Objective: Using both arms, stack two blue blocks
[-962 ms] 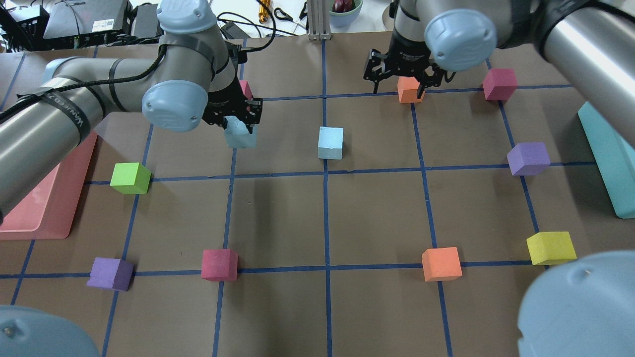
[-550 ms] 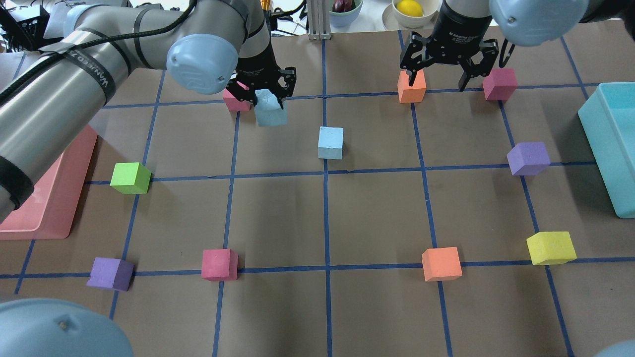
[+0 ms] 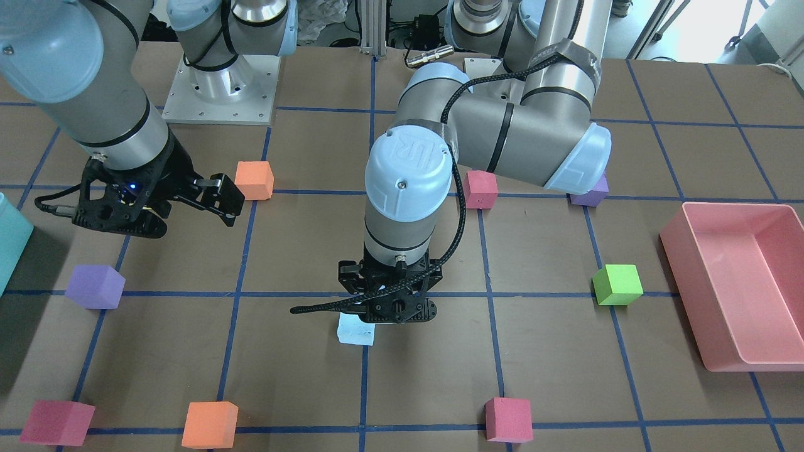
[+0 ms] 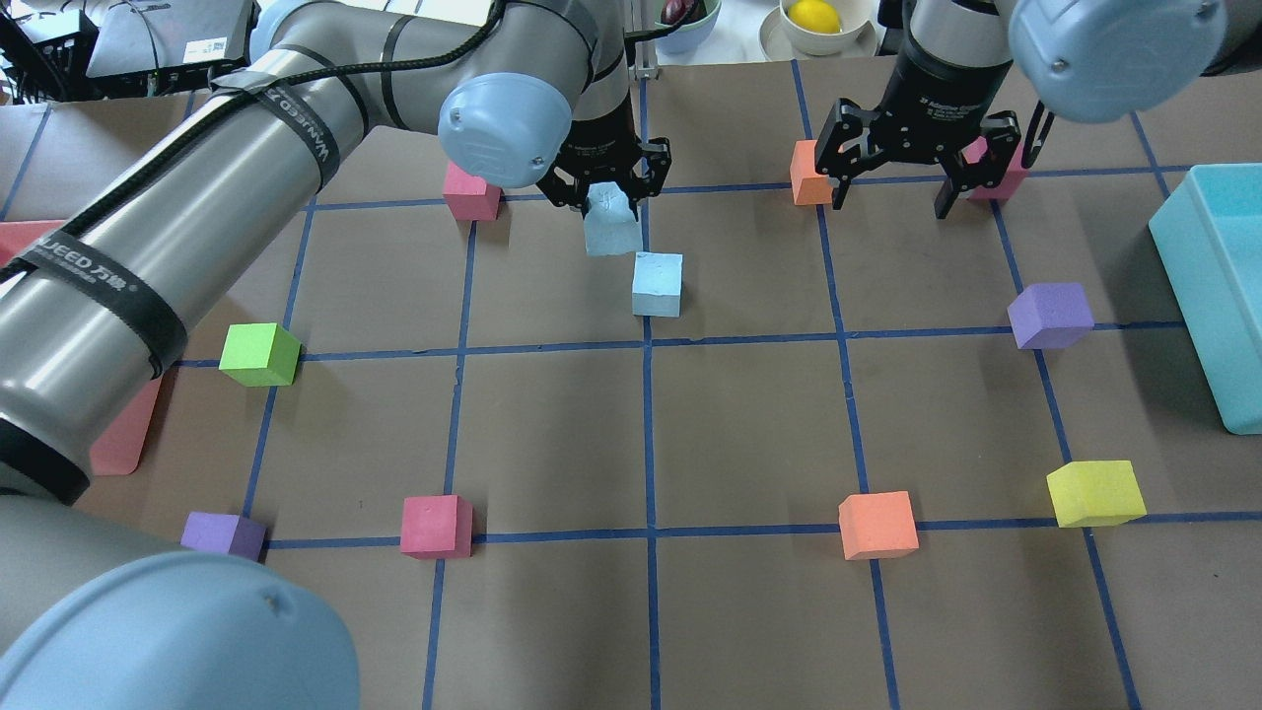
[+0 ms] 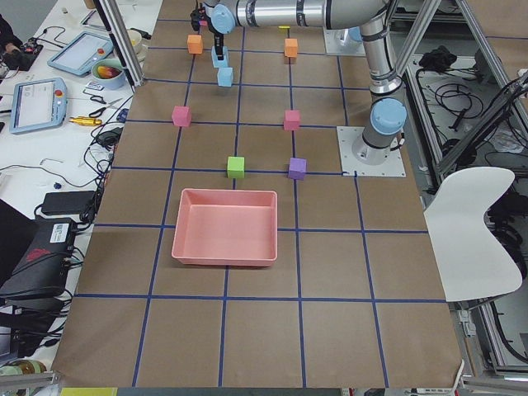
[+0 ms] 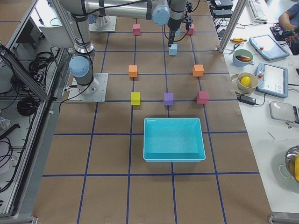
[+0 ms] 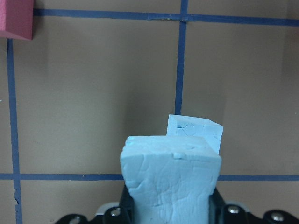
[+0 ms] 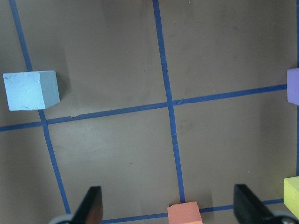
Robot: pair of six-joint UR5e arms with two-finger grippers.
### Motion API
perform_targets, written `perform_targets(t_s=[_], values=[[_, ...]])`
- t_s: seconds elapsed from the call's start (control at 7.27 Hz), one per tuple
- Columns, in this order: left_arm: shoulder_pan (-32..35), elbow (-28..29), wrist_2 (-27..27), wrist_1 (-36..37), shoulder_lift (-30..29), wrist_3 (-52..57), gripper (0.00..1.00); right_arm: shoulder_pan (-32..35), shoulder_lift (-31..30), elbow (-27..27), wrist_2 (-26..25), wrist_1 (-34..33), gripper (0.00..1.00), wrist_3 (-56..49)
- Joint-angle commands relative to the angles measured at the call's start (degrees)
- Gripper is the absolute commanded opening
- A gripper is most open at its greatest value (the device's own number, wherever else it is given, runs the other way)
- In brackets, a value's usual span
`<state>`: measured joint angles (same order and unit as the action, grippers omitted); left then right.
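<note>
You have the left claw clamped on the held blue block, which hangs clear of the surface. The resting blue block sits on the surface against the centre tape line; it is near the held one and, in the left wrist view, beyond it and offset to the right, so the held block is not yet above it. A pink cube stands on the surface on the left claw's other side, apart from it. The right claw hangs with fingers spread, holding nothing; an orange cube lies just beside one finger, and a crimson cube is partly hidden behind the other. A purple cube and the teal bin lie well apart from both blue blocks.
</note>
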<state>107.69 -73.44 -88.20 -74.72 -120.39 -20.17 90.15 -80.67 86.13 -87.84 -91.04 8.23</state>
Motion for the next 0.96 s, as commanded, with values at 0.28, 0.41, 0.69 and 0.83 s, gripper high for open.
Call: perform_targets(t_s=[0.28, 0.41, 0.69, 0.83], values=[[2.43, 0.05, -0.05, 4.05, -3.36, -2.15, 0.0, -0.32, -2.73, 2.46, -0.23, 0.25, 1.0, -0.41], [2.95, -0.12, -0.13, 4.14, -3.79, -2.41, 0.0, -0.32, -2.73, 2.46, -0.23, 0.34, 1.0, -0.41], [3.31, -0.21, -0.13, 4.14, -4.41, -2.33, 0.0, -0.32, -2.99, 2.55, -0.32, 0.43, 1.0, -2.77], [3.31, -0.21, -0.13, 4.14, -4.59, -2.33, 0.0, -0.32, -3.0, 2.55, -0.4, 0.43, 1.0, -2.78]])
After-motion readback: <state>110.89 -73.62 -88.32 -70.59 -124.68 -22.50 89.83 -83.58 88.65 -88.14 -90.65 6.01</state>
